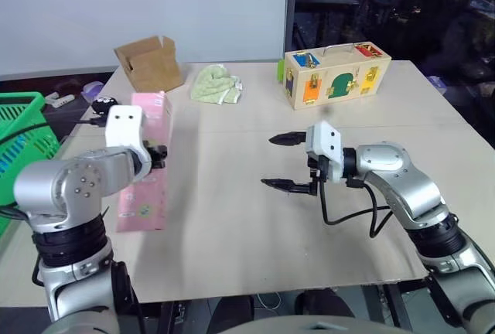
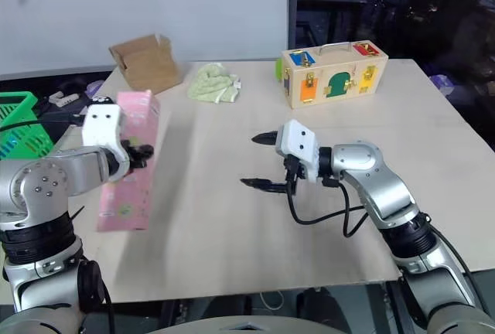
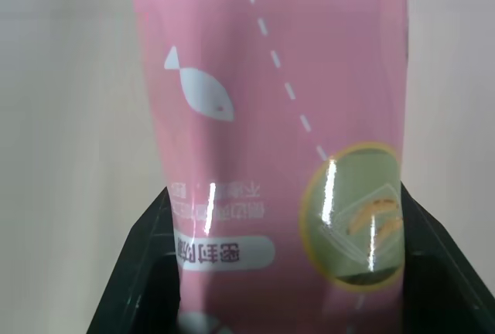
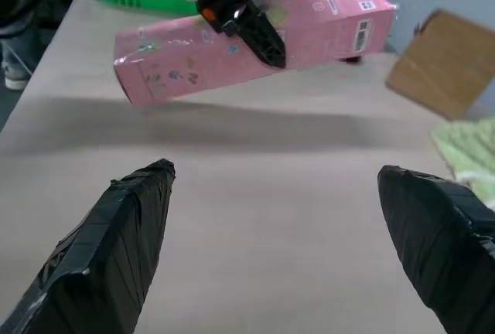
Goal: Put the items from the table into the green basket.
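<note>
We hold the carton [image 1: 144,165] clamped in our left gripper [image 1: 157,156], lifted clear of the table [image 1: 255,218] with its long axis running away from us, far end tipped up. The basket [image 1: 23,129] sits off the table's left edge, just beside that arm, so we judge the carry goes leftward. Our right gripper [image 1: 290,162] hangs empty over mid-table, fingers spread wide, well apart from the carton.

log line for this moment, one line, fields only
left gripper: shut on pink carton, lifted off table | right gripper: open, empty | green basket: at robot's left
</note>
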You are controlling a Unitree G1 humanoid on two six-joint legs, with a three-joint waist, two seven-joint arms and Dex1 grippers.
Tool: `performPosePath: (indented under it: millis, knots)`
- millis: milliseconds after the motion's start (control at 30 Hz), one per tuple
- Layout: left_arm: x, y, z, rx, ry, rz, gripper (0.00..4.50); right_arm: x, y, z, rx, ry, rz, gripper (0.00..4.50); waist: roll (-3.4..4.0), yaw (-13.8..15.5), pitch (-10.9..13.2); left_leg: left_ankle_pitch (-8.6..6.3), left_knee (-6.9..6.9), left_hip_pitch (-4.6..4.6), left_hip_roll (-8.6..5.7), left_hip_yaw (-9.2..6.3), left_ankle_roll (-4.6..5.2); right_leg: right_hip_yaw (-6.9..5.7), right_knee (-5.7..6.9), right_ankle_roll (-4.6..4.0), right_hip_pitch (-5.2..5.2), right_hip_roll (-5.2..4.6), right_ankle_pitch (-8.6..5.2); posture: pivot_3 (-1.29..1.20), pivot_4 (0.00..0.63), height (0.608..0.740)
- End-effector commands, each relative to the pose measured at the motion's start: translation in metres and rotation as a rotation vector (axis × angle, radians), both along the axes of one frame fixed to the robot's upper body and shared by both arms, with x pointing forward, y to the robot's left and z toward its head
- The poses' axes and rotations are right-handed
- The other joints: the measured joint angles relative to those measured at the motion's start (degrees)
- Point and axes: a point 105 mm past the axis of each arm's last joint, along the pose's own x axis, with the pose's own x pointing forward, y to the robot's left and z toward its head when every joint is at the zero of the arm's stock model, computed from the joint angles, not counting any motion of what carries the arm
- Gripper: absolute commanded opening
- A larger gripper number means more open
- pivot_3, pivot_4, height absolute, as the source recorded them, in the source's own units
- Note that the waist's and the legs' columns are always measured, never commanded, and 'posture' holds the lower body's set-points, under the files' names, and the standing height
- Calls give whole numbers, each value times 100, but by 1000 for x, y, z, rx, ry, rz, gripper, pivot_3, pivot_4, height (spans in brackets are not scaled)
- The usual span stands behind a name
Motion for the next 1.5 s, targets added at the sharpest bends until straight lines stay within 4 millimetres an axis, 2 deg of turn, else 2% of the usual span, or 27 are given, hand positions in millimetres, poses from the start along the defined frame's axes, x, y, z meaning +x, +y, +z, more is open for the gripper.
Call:
performPosePath:
  millis: [33, 133, 300, 433, 600, 667, 733, 800, 900, 1000, 1100, 1233, 1500]
  knots:
    - [-12, 37, 58, 92, -248, 136, 2319, -4, 28, 28, 95, -70, 91, 4500, 0, 46, 1, 0, -1, 2, 0, 1, 0, 1, 2, 0, -1, 0, 0, 257, 0, 740]
    - [-27, 51, 75, 117, -320, 193, 2319, -6, 45, 34, 134, -75, 150, 4500, -1, 144, 1, 1, -9, 2, 3, -10, -2, -1, 2, -1, -4, 9, 0, 345, 0, 740]
    - [-58, 66, 98, 195, -393, 240, 2319, -6, 64, 40, 192, -70, 203, 4500, -9, 601, 1, 1, -20, 1, -1, -11, -4, -4, -8, -1, -6, 2, 0, 450, 0, 740]
    - [-82, 75, 108, 224, -426, 291, 2319, -7, 75, 46, 235, -63, 230, 4500, -16, 951, 3, 0, -21, -1, -1, -15, -4, -11, -7, -1, -6, 0, -1, 511, 0, 740]
    - [-100, 82, 117, 250, -464, 334, 2319, -8, 83, 53, 271, -65, 252, 4500, -5, 1262, 11, 7, -21, 2, 1, -28, -16, -23, -3, 0, -4, 6, -3, 546, 0, 740]
    - [-105, 87, 134, 262, -568, 321, 2319, -7, 88, 60, 308, -64, 246, 4500, -9, 1346, 12, 10, -21, 3, 5, -29, -19, -22, -5, 2, -4, 12, -5, 549, 0, 740]
    - [-113, 102, 152, 317, -641, 341, 2319, -7, 91, 67, 347, -62, 240, 4500, -22, 1453, 19, 12, -22, 2, 9, -30, -23, -23, -5, 16, -6, 17, -16, 553, 0, 740]
    - [-115, 117, 172, 401, -713, 338, 2319, -8, 93, 73, 374, -63, 235, 4500, -23, 1532, 21, 12, -29, 3, 16, -31, -26, -25, -8, -5, -15, 21, -29, 552, 0, 740]
    - [-111, 139, 199, 562, -780, 297, 2319, -8, 95, 80, 407, -62, 229, 4500, -22, 1692, 22, 11, -50, 5, 16, -24, -28, -24, -14, -25, -27, 16, -42, 542, 0, 740]
    - [-105, 169, 228, 696, -862, 298, 2319, -8, 95, 83, 425, -71, 212, 4500, -23, 1893, 21, 11, -72, -9, 17, -16, -28, -28, -19, -40, -51, 14, -52, 512, 0, 740]
    - [-94, 188, 243, 744, -909, 257, 2319, -6, 95, 87, 442, -76, 187, 4500, -37, 2038, 12, 12, -74, -63, 24, -18, -29, -36, -26, -30, -94, 23, -44, 479, 0, 740]
    - [-70, 197, 245, 709, -947, 175, 2319, -8, 99, 93, 470, -80, 164, 4500, -43, 2178, 8, 14, -60, -104, 22, -14, -34, -44, -25, -43, -116, 24, -27, 452, 0, 740]
    - [-23, 196, 217, 596, -870, 115, 2319, -11, 98, 92, 472, -72, 128, 4500, -51, 2195, 4, 14, -34, -103, 25, -16, -33, -51, 0, -38, -113, 32, -28, 359, 0, 740]
